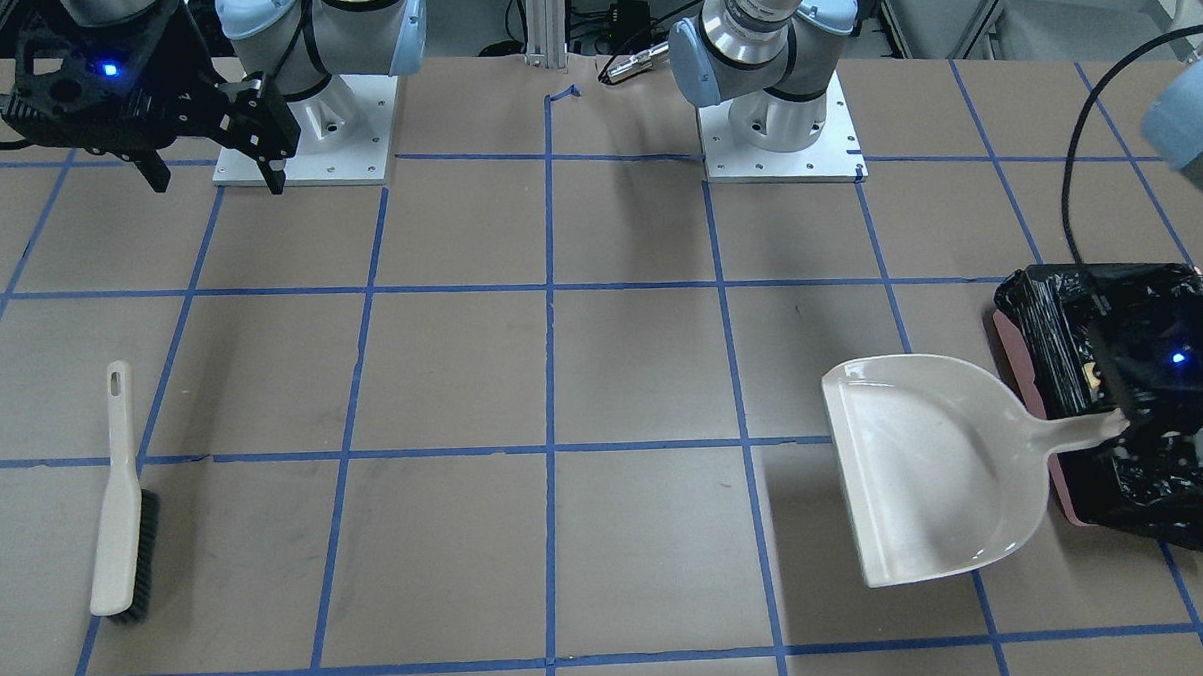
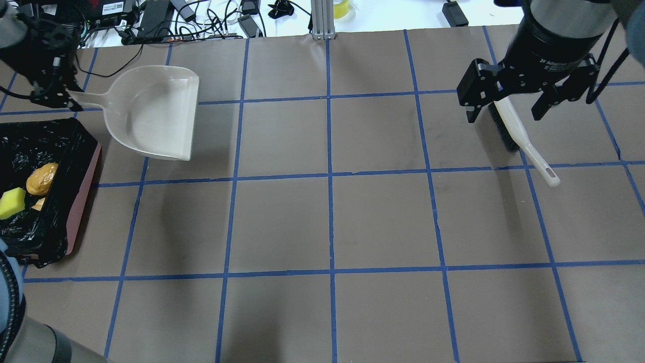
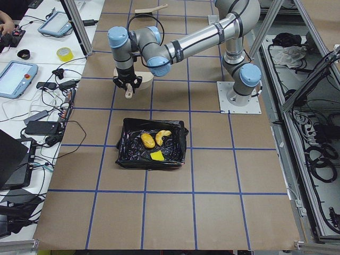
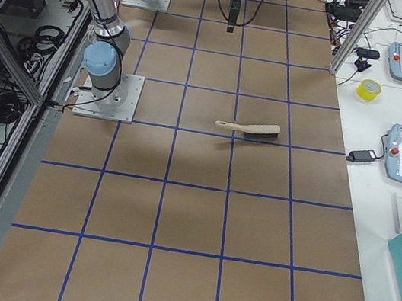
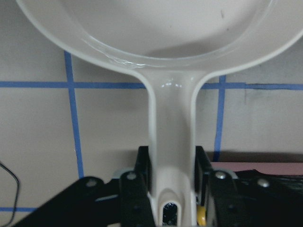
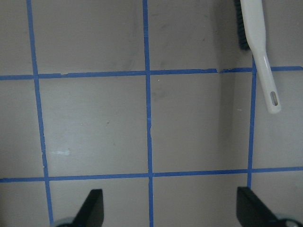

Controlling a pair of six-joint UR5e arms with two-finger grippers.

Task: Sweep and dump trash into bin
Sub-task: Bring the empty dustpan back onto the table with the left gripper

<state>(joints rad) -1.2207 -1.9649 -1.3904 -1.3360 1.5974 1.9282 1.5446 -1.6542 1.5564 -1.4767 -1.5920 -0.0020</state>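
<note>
The three pieces of trash lie inside the bin (image 2: 83, 201), which is pink and lined with a black bag: an orange-brown lump (image 2: 41, 178), a yellow-green wedge (image 2: 12, 201) and a pale crescent (image 2: 39, 204). My left gripper (image 2: 55, 93) is shut on the handle of the empty beige dustpan (image 2: 151, 113), beside the bin; the wrist view shows the handle (image 5: 171, 156) between the jaws. My right gripper (image 2: 506, 108) is open and empty, raised above the brush (image 2: 524, 146), which lies flat on the table.
The brown table is marked with a blue tape grid (image 2: 330, 176). The arm bases (image 1: 779, 122) stand on white plates at the robot's side. Cables and devices (image 2: 166, 15) lie beyond the far table edge.
</note>
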